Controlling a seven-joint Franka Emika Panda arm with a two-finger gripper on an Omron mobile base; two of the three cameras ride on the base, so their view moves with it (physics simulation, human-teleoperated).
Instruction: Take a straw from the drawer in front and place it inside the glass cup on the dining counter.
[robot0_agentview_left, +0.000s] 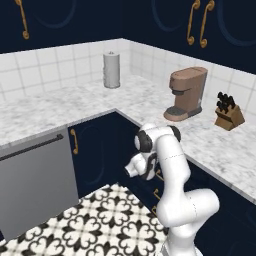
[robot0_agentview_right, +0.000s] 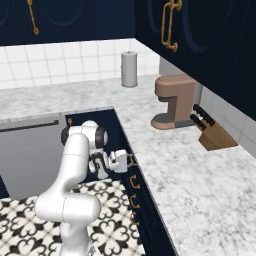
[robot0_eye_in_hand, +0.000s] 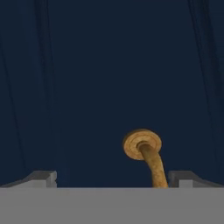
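The drawer is shut; its navy-blue front is close ahead in the hand view. Its curved brass handle rises between my gripper's two fingertips, nearer the right one. The gripper is open, with nothing gripped. In the right base view the gripper points sideways at the top brass handle of the cabinet under the worktop, just short of it. The white arm bends down over the floor toward it. The straw, the glass cup and the dining counter are out of view.
A brown coffee machine, a knife block and a paper towel roll stand on the marbled worktop. A grey dishwasher panel is at the left. More brass handles sit below. Patterned tile floor lies beside the arm.
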